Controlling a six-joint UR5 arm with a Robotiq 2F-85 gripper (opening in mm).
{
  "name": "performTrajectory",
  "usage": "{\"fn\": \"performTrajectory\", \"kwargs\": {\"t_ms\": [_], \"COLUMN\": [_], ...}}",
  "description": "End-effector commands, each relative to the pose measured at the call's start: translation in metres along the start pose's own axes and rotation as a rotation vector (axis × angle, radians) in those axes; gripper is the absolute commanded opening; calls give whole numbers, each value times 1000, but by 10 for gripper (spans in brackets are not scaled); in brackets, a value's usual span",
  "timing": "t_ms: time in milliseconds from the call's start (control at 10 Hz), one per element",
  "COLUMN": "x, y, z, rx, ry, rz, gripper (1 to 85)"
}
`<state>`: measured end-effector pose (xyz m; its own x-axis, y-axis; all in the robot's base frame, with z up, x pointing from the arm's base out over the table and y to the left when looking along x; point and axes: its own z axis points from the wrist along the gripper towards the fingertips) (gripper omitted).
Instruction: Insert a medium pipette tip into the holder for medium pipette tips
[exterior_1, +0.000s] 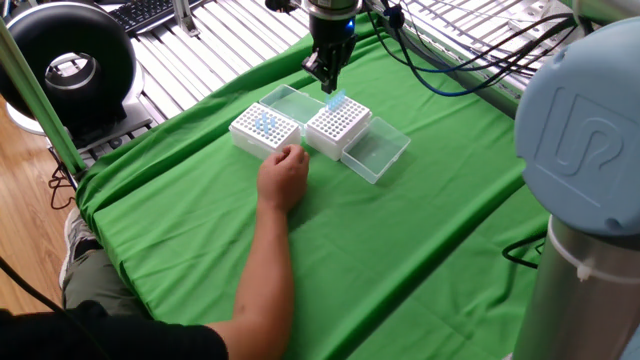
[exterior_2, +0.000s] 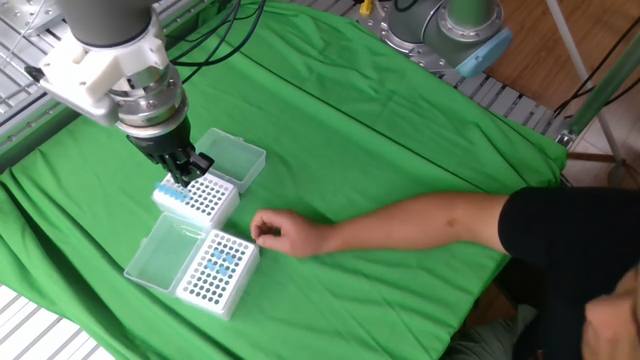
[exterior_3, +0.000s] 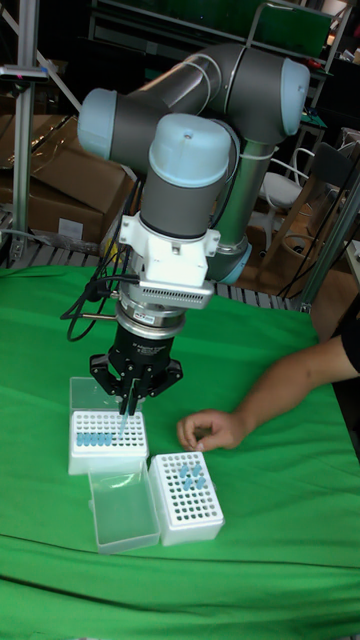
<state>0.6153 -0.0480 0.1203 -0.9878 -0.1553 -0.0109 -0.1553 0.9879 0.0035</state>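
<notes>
My gripper (exterior_3: 128, 404) hangs over a white rack (exterior_3: 100, 441) that has a row of blue tips along one edge. This rack, the holder, also shows in the fixed views (exterior_1: 338, 125) (exterior_2: 200, 198). The fingers are closed on a thin clear pipette tip (exterior_3: 123, 424) that points down, its end just above the rack's holes. From the sides the gripper (exterior_1: 325, 80) (exterior_2: 183, 180) stands over the rack's far edge. A second white rack (exterior_1: 263, 127) (exterior_2: 218, 270) (exterior_3: 187, 493) with blue tips in its middle sits beside the first.
A person's hand (exterior_1: 285, 178) (exterior_2: 272, 232) (exterior_3: 207, 430) rests on the green cloth (exterior_1: 400, 240) close to the second rack. Clear hinged lids (exterior_1: 378, 155) (exterior_2: 160, 255) lie open beside both racks. Cables and metal rails run behind the table.
</notes>
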Motion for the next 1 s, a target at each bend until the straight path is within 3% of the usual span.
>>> {"fn": "performTrajectory", "kwargs": {"t_ms": [0,900], "x": [3,1], "y": [0,-3], "z": [2,8], "rx": [-15,-12], "ry": [-6,-16], "rz": [2,-1], "gripper": [10,10]}}
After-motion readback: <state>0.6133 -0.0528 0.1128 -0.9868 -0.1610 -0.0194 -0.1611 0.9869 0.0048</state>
